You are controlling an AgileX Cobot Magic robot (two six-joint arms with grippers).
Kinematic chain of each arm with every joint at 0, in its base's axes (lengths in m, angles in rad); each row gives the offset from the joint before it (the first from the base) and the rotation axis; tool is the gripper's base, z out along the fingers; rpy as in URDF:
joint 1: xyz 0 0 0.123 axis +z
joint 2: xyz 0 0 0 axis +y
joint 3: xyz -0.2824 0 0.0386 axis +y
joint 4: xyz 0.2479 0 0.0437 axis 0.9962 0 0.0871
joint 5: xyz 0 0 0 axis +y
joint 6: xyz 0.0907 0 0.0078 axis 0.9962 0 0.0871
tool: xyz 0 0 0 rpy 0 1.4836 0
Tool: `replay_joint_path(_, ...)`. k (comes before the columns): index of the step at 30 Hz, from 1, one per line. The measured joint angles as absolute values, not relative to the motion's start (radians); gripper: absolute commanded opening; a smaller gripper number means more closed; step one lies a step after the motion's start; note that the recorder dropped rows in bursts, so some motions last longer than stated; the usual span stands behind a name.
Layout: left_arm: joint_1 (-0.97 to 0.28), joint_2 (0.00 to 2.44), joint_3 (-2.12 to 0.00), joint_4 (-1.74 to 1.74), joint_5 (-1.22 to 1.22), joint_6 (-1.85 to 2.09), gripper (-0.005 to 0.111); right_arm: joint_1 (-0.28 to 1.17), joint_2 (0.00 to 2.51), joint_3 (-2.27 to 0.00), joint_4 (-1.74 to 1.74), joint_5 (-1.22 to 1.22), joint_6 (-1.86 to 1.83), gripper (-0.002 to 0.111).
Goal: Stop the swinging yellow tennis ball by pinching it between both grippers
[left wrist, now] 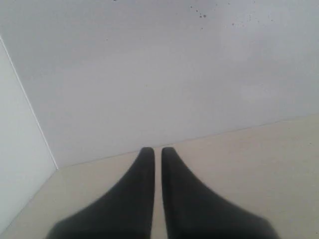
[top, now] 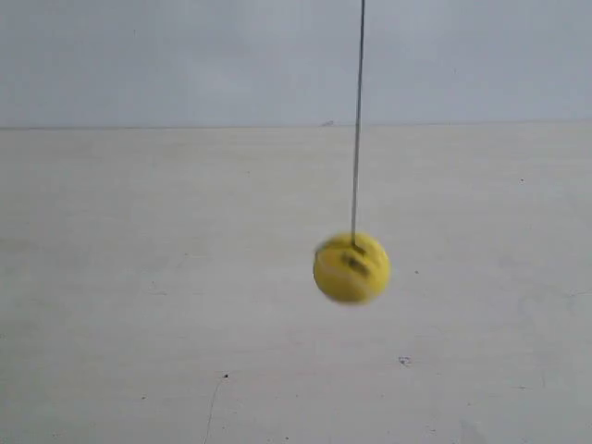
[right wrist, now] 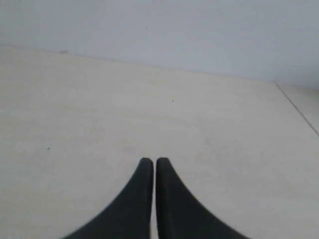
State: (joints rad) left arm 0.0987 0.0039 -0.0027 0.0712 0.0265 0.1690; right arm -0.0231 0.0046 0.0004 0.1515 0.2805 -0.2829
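Observation:
The yellow tennis ball (top: pixel 351 268) hangs from a thin dark string (top: pixel 357 120) right of the middle of the exterior view, blurred by motion, above the pale table. No arm or gripper shows in that view. In the left wrist view my left gripper (left wrist: pixel 157 149) has its two black tapered fingers side by side with only a thin slit between them, nothing held. My right gripper (right wrist: pixel 154 160) stands the same way in the right wrist view, shut and empty. Neither wrist view shows the ball.
A pale beige table (top: pixel 139 305) runs back to a plain grey-white wall (top: pixel 185 55). The left wrist view shows a wall corner (left wrist: pixel 30 114) close to the table edge. The right wrist view shows a table seam or edge (right wrist: pixel 299 109).

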Motion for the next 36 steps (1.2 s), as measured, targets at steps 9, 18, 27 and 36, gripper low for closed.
replay_joint_path(9, 0.099, 0.004, -0.003, 0.047, 0.023, -0.113, 0.005, -0.023, 0.005, 0.000, 0.343, 0.110, -0.189, 0.000)
replay_joint_path(18, 0.099, 0.004, -0.003, 0.045, -0.081, -0.272, 0.005, -0.023, 0.005, 0.000, 0.456, -0.098, -0.044, 0.000)
replay_joint_path(27, 0.087, 0.004, -0.003, 0.050, -0.139, -0.323, 0.005, -0.023, 0.005, 0.000, 0.432, -0.119, 0.011, 0.000)
replay_joint_path(36, 0.033, 0.047, -0.049, 0.469, -0.385, -0.613, 0.005, 0.040, 0.029, -0.113, 0.392, -0.224, 0.059, 0.000)
